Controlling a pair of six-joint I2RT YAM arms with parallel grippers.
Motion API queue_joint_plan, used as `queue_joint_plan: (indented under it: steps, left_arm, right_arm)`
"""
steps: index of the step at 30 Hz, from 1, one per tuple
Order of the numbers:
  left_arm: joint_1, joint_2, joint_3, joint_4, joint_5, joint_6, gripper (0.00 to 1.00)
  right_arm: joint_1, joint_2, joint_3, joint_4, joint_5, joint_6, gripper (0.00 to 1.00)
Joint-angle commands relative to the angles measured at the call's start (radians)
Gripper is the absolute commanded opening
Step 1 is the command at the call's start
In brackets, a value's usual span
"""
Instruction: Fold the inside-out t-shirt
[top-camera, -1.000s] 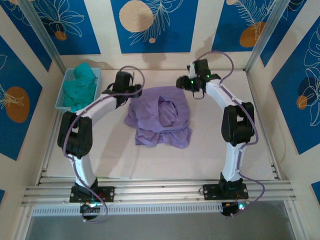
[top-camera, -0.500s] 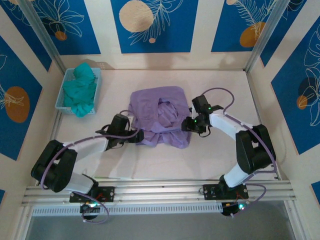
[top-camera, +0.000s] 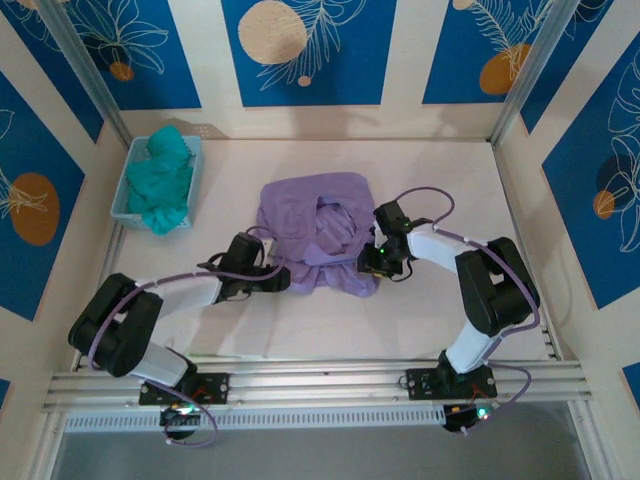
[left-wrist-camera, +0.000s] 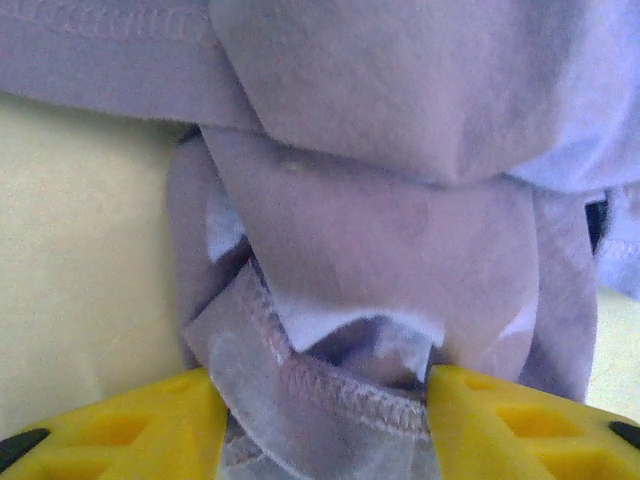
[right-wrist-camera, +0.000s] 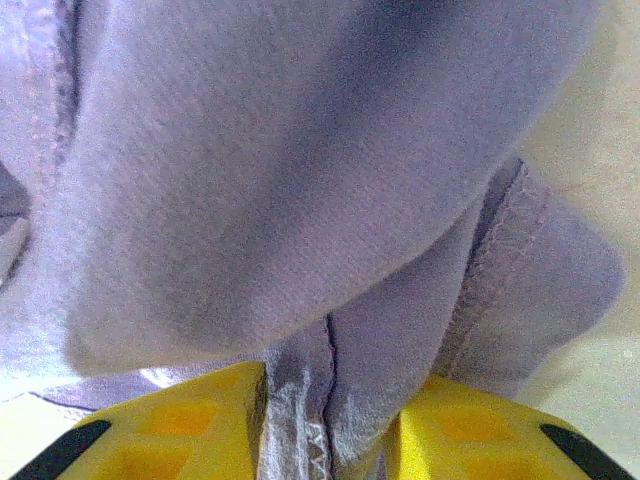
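**Both hands part open at the t-shirt's near edge**

The left hand (top-camera: 280, 278) is part open around a stitched hem of the lavender t-shirt (top-camera: 318, 225), with bunched cloth filling the gap between its yellow fingers (left-wrist-camera: 120, 430). The right hand (top-camera: 368, 263) is part open, with a seamed fold between its own fingers (right-wrist-camera: 470, 435). The shirt lies crumpled on the table (top-camera: 330, 320), spreading ahead of both hands and between them. Well beyond the left hand's outer side, a teal garment (top-camera: 160, 180) sits in a basket (top-camera: 122, 195).
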Motion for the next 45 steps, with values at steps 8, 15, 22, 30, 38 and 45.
queue_joint_plan:
  steps: [8, 15, 22, 30, 38, 45]
  left_arm:
    - [-0.012, -0.161, -0.082, -0.099, -0.035, 0.025, 0.59]
    - [-0.012, -0.115, -0.063, -0.086, 0.0, 0.075, 0.42]
    - [-0.017, -0.033, -0.038, -0.009, 0.032, 0.077, 0.29]
    - [-0.017, -0.036, -0.024, 0.058, -0.034, 0.07, 0.0]
    - [-0.005, -0.333, 0.02, -0.006, -0.347, 0.105, 0.0]
    - [0.04, -0.48, 0.275, -0.123, -0.508, 0.201, 0.0]
  right_arm:
    - [0.002, -0.006, -0.027, 0.019, -0.013, 0.007, 0.29]
    - [0.001, -0.01, -0.04, 0.027, -0.009, 0.008, 0.29]
    - [-0.003, -0.026, -0.06, 0.033, 0.003, 0.007, 0.28]
    - [-0.032, -0.065, -0.046, 0.066, 0.004, 0.0, 0.04]
    - [-0.086, -0.305, 0.064, 0.048, -0.123, -0.026, 0.04]
    - [-0.21, -0.42, 0.242, 0.117, -0.243, 0.07, 0.05]
